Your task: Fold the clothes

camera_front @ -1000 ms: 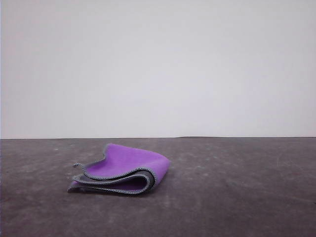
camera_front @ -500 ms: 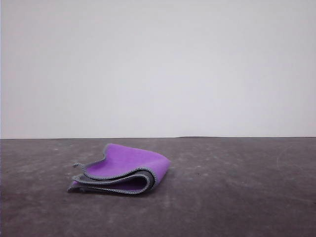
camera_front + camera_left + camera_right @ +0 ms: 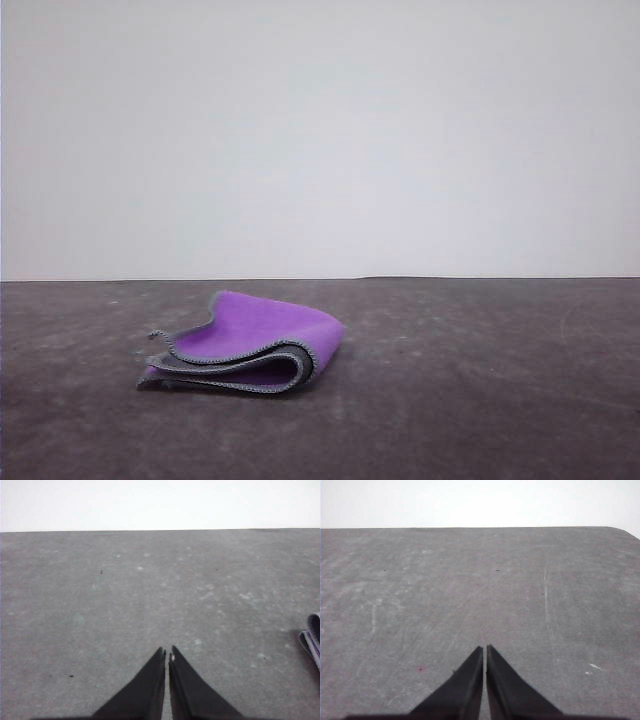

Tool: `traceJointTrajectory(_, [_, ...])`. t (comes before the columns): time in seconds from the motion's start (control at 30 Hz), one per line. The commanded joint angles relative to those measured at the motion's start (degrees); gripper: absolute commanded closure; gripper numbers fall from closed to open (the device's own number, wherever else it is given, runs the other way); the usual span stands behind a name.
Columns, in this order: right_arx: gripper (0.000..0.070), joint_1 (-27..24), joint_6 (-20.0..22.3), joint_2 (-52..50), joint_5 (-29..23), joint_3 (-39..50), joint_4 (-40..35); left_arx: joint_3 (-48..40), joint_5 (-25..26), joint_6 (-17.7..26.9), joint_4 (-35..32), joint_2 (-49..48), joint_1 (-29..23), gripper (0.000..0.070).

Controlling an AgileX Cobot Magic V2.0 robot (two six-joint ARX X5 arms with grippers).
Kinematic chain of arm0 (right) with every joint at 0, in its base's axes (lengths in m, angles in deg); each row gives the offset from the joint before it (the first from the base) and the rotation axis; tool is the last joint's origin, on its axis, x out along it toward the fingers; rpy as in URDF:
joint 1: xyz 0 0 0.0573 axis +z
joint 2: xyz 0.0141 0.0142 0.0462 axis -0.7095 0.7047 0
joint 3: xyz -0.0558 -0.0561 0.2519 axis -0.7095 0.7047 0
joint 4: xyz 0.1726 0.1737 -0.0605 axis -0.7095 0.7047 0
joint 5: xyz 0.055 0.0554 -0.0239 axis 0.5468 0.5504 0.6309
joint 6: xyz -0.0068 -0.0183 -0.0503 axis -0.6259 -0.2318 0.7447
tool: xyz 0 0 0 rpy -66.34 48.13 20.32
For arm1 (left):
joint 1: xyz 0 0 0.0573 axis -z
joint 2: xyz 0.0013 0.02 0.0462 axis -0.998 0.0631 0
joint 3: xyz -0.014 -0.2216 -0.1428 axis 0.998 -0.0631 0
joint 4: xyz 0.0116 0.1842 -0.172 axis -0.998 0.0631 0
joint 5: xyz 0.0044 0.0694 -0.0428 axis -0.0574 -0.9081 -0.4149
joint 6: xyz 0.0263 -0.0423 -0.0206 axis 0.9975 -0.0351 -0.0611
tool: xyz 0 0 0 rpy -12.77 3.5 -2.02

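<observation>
The clothes [image 3: 250, 345] lie folded in several layers on the dark grey table, left of centre in the front view, purple face up, with charcoal layers and grey stitched edging at the near side. A folded edge of the clothes [image 3: 312, 642] shows at the border of the left wrist view. My left gripper [image 3: 166, 653] is shut, its two black fingers pressed together over bare table, apart from the cloth. My right gripper [image 3: 484, 647] is also shut over bare table, holding nothing.
The dark grey table [image 3: 480, 390] stretches wide around the cloth and ends at a far edge against a plain white wall [image 3: 320, 130]. A rounded table corner [image 3: 620, 530] appears in the right wrist view.
</observation>
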Motion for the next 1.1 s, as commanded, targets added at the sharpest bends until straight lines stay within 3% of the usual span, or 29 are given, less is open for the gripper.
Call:
traceJointTrajectory(0.0, [0.0689,0.1,-1.0,0.0,0.0,0.3,-0.6,-1.2,-0.1,0.6,0.3,-0.1,0.0,0.0700])
traceJointTrajectory(1.07, [0.0689,0.1,-1.0,0.0,0.0,0.3,-0.6,-1.2,-0.1,0.6,0.3,-0.1,0.0,0.0700])
